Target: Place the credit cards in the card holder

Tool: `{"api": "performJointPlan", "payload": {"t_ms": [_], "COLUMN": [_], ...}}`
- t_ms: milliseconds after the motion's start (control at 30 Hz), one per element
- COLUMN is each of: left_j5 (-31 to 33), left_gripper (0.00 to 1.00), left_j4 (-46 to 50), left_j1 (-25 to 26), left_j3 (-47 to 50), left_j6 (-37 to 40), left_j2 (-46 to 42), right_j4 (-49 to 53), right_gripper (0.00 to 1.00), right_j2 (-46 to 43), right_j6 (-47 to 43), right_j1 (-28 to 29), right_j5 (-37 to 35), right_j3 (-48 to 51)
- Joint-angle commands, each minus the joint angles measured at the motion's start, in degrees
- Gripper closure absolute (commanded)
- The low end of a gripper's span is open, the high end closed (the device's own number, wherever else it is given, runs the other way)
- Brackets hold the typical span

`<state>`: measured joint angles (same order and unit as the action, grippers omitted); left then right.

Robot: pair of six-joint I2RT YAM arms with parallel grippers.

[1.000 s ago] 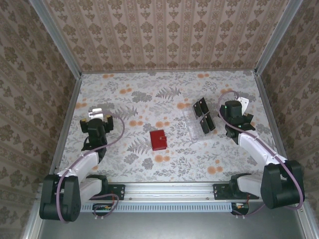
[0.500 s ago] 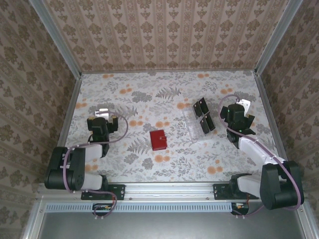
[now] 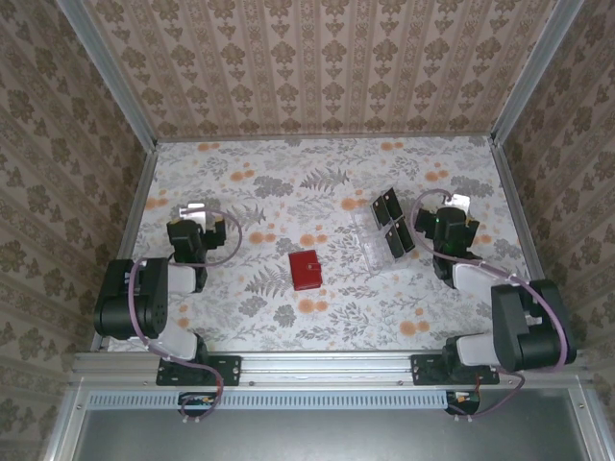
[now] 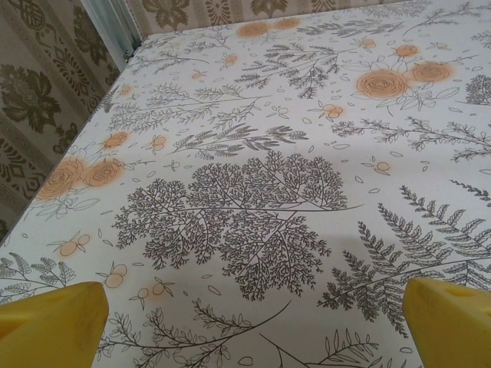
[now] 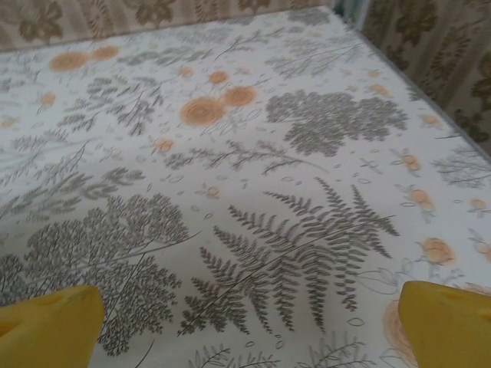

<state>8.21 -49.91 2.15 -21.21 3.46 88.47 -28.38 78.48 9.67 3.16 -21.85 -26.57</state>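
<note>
Cards (image 3: 399, 238) and holder (image 3: 307, 271) both lie on the surface (image 3: 317, 163), a floral-printed sheet walled in by patterned panels. We see the two arms folded back toward the near edge, the left arm (image 3: 135, 298) on the left side and the right arm (image 3: 514, 322) on the right.

A clear tray (image 3: 368, 240) sits right of centre. The holder, red and closed, rests near the middle of the surface, left of the tray and apart from it. The cards are black and lie in two groups along the tray's right side, one farther back than the other. Whether they rest on the tray or just beside it we cannot tell.

The right hand (image 3: 455, 206) is just right of the cards, and the left hand (image 3: 195, 213) is near the left edge. In the wrist views each hand's yellow fingertips (image 4: 54, 322) (image 5: 46, 322) stand wide apart over bare print, gripping nothing.
</note>
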Motion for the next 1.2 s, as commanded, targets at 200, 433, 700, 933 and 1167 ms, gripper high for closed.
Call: {"api": "performJointPlan", "payload": {"t_ms": [200,433,700,933,1167], "left_j5": [-2.01,-2.17,-2.54,-2.41,-2.52], "left_gripper": [0.00,0.00,0.00,0.00,0.00], "left_j4": [-1.16,-0.86,-0.98,-1.14,-1.16], "left_j1": [-0.29,-0.30,-0.48,-0.13,-0.22], "left_j3": [-1.38,-1.55,-1.47,-1.29,-1.36], "left_j6": [-1.04,-1.10,-1.20,-0.83,-0.86], "left_j2": [0.11,0.20,0.17,0.01,0.04], "right_j4": [-21.85,-22.38,-21.19,-21.55,-21.55], "right_gripper": [0.00,0.00,0.00,0.00,0.00], "right_j2": [7.85,9.42,9.20,9.02,9.08], "right_j6": [-6.63,-6.98,-6.39,-6.51,-6.51], "right_j1": [-0.14,-0.90,-1.92,-1.84,-1.74], "right_j5": [8.77,11.85,13.68,13.50,13.42], "right_j3": [4.55,4.00,3.53,3.80,3.80]}}
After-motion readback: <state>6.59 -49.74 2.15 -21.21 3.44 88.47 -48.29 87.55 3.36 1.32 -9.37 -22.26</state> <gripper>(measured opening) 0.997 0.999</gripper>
